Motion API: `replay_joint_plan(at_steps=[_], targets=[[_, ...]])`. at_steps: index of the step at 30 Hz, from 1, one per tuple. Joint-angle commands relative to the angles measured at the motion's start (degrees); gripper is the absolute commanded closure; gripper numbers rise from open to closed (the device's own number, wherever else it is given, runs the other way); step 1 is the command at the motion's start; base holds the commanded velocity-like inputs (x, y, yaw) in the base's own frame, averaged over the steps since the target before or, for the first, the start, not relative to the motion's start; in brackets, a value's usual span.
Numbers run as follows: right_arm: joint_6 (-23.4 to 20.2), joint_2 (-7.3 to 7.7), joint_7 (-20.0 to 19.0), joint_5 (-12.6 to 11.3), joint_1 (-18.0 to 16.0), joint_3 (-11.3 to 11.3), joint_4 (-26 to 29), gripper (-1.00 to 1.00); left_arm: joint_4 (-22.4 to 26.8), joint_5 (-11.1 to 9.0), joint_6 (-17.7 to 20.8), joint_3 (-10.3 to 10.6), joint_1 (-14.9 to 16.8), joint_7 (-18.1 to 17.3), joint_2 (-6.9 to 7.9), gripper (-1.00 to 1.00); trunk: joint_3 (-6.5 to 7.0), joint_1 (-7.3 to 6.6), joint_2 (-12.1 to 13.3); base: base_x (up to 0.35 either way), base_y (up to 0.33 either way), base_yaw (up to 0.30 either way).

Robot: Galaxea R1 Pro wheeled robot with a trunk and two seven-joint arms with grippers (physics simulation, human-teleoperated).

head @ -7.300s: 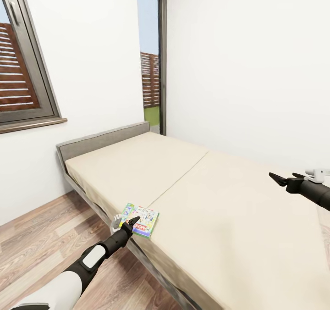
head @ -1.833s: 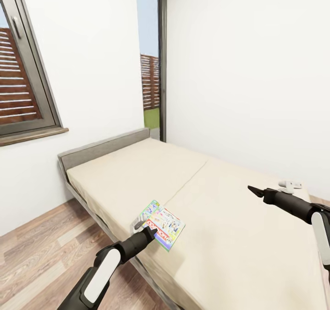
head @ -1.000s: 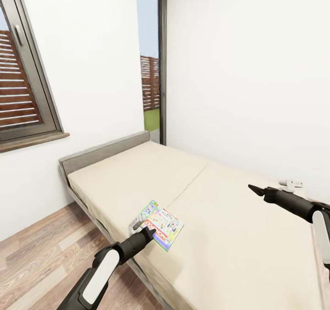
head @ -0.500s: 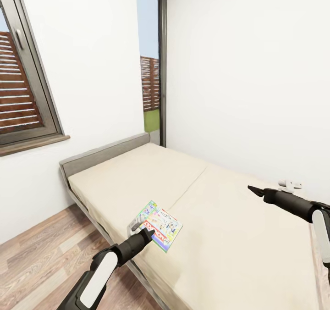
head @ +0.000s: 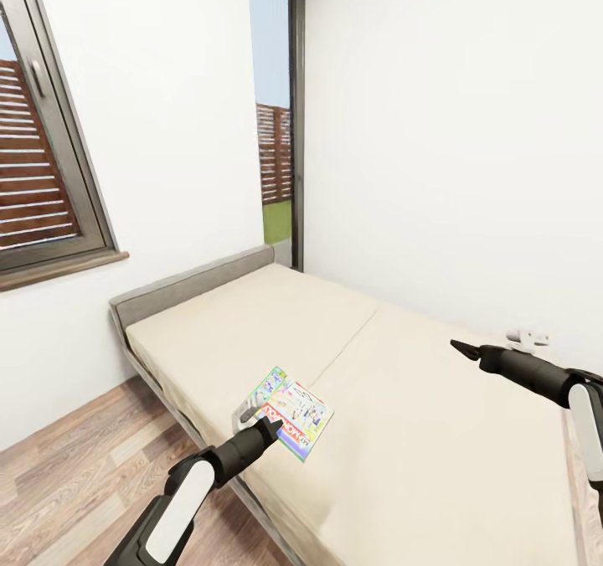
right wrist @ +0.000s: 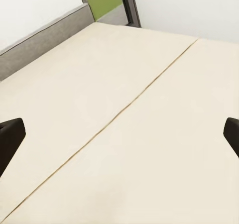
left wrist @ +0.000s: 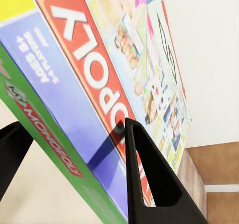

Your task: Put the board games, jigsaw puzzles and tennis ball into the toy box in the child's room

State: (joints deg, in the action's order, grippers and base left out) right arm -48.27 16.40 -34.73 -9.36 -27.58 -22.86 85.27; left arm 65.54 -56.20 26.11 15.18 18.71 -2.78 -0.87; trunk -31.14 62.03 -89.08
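Observation:
A green-edged board game (head: 295,414) with a red Monopoly banner on its colourful lid is tilted at the near edge of the bed (head: 419,440). My left gripper (head: 266,424) is shut on its near edge. In the left wrist view the board game (left wrist: 99,84) runs between the two black fingers (left wrist: 149,184), one over the lid and one under the box. My right gripper (head: 459,347) hovers open over the right side of the mattress, and its wrist view looks down on the bare mattress (right wrist: 119,84) between the spread gripper (right wrist: 119,137) tips.
The beige bed has a grey headboard (head: 184,285) against the left wall. A window (head: 38,147) is on the left and a tall glass door (head: 276,131) in the corner. Wooden floor (head: 67,465) lies left of the bed. The small white object (head: 528,337) at the far right is part of my right arm.
Since 7 s ago the left gripper has closed on the board game and tipped it up off the bed edge. Over the last second the camera drifts slightly; arms and box hold still.

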Motion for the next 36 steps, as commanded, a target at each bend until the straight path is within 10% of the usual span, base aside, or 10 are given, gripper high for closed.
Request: replay_joint_plan(at_steps=[1,36], targets=[[-0.4,0.01,0.0,-0.3,0.0,-0.1,0.0,-1.0,0.0,-0.1,0.3,-0.1,0.0,0.0,-0.01,1.0,0.12,-0.23,0.4,0.0,0.0,0.0],[-1.0,-0.05,-0.1,-0.3,0.4,0.1,2.4,-1.0,0.0,0.1,0.3,-0.1,0.0,0.0,-0.01,1.0,6.74,-7.92,14.4,0.0,0.0,-0.01]])
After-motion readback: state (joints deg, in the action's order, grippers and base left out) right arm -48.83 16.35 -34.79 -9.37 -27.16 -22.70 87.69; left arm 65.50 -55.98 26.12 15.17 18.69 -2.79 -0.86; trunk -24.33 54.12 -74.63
